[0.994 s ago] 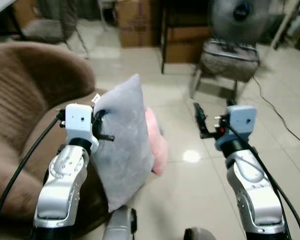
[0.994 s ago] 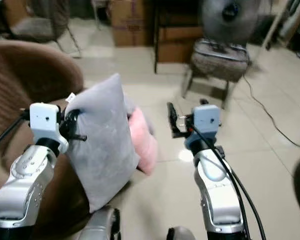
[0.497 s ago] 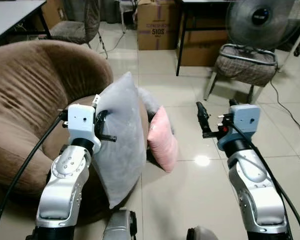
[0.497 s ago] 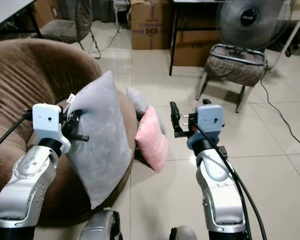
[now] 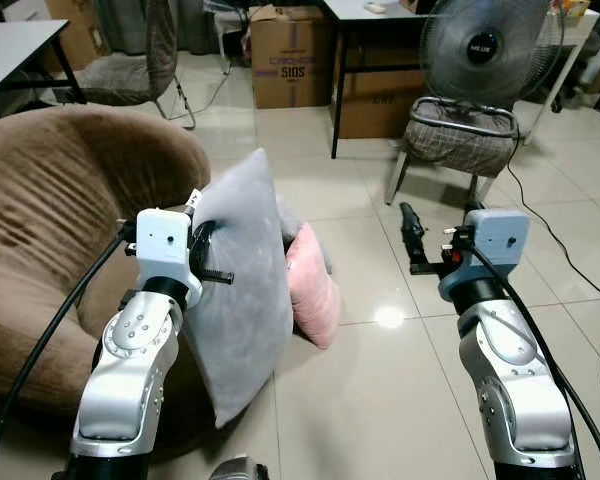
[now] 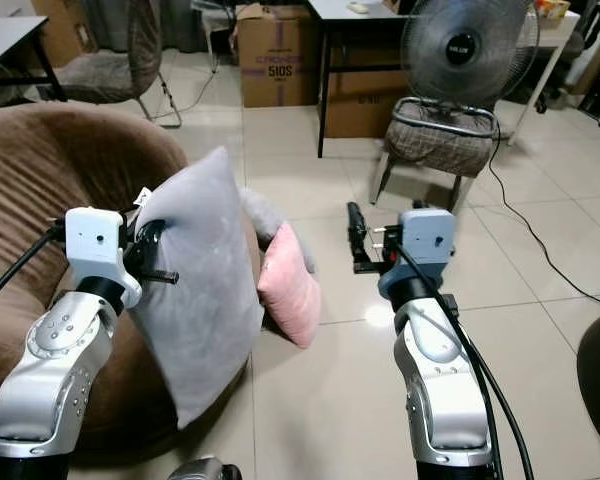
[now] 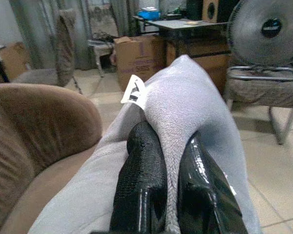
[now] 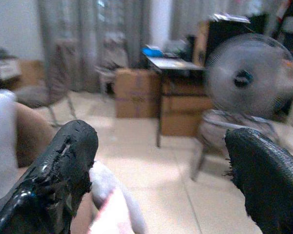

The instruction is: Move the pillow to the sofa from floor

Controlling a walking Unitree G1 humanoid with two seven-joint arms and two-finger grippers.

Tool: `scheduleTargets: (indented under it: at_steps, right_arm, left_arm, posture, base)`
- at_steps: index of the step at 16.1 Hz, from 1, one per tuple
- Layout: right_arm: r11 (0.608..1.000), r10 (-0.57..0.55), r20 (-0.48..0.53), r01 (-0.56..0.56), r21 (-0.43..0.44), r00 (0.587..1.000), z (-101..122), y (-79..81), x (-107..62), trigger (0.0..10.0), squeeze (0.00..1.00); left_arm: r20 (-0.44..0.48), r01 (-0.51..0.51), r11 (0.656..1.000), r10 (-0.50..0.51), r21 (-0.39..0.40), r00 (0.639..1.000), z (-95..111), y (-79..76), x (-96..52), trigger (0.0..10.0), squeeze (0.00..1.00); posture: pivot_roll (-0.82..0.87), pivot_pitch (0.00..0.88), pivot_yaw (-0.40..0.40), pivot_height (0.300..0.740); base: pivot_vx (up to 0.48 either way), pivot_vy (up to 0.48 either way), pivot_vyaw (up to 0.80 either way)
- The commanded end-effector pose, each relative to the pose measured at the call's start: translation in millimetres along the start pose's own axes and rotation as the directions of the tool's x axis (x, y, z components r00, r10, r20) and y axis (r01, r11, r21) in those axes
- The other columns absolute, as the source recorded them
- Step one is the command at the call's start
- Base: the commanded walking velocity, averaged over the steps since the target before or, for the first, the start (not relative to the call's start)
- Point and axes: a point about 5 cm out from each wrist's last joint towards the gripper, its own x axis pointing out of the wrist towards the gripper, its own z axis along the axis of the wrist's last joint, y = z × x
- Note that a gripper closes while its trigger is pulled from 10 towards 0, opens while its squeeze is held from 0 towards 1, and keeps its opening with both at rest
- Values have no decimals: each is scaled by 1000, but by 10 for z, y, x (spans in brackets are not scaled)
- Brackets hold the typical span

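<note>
We are holding the grey pillow (image 5: 242,290) upright in the air, left hand (image 7: 166,180) clamped on its edge, beside the brown sofa (image 5: 50,210), right hand (image 8: 161,180) hanging apart, empty, pink pillow (image 5: 313,286) lying on the floor (image 5: 380,400).

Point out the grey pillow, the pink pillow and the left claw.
grey pillow (image 5: 245,300): left eye view, middle of its broad face.
pink pillow (image 5: 313,292): left eye view, middle of its side.
left claw (image 7: 168,161): left wrist view, between the fingertips, on the pinched grey fabric.
</note>
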Motion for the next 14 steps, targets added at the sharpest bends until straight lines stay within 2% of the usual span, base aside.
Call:
scheduleTargets:
  at_steps: [1, 3, 5, 6, 7, 9, 14]
  right_arm:
    - [999, -40, -76, 40, -9, 996, -61, -38, -7, 10000, 0]
    - [999, -34, -75, 32, -29, 997, -63, -26, -25, 10000, 0]
    - [997, -26, -56, 21, -80, 998, -57, -11, -2, 10000, 0]
    - [999, 10, -44, -12, -44, 999, -38, 13, -10, 10000, 0]
    - [998, 24, -44, -27, -65, 999, -19, 27, -11, 10000, 0]
    - [997, 66, -49, -69, -48, 997, -21, 87, -8, 10000, 0]
    - [996, 68, -48, -70, -52, 997, -24, 102, 12, 10000, 0]
  left_arm:
    - [39, -16, 1000, 16, 12, 999, 102, -14, 6, 10000, 0]
    - [56, -29, 1000, 29, 4, 998, 109, -3, 22, 10000, 0]
    - [49, -49, 997, 46, 56, 998, 93, 25, 47, 10000, 0]
    - [53, -44, 998, 41, 53, 998, 99, 28, 46, 10000, 0]
    - [53, -47, 997, 44, 61, 998, 106, 35, 49, 10000, 0]
    - [57, -54, 997, 51, 52, 997, 127, 60, 59, 10000, 0]
    - [57, -54, 997, 51, 51, 997, 131, 57, 69, 10000, 0]
  posture:
    - [-27, 0, 27, 740]
    - [-29, 0, 27, 740]
    - [-29, 0, 26, 740]
    - [-29, 0, 26, 740]
    - [-27, 0, 24, 740]
    - [-22, 0, 22, 740]
    - [-20, 0, 21, 740]
  base:
    - [0, 0, 0]
    - [0, 0, 0]
    - [0, 0, 0]
    - [0, 0, 0]
    - [0, 0, 0]
    - [0, 0, 700]
    - [267, 0, 800]
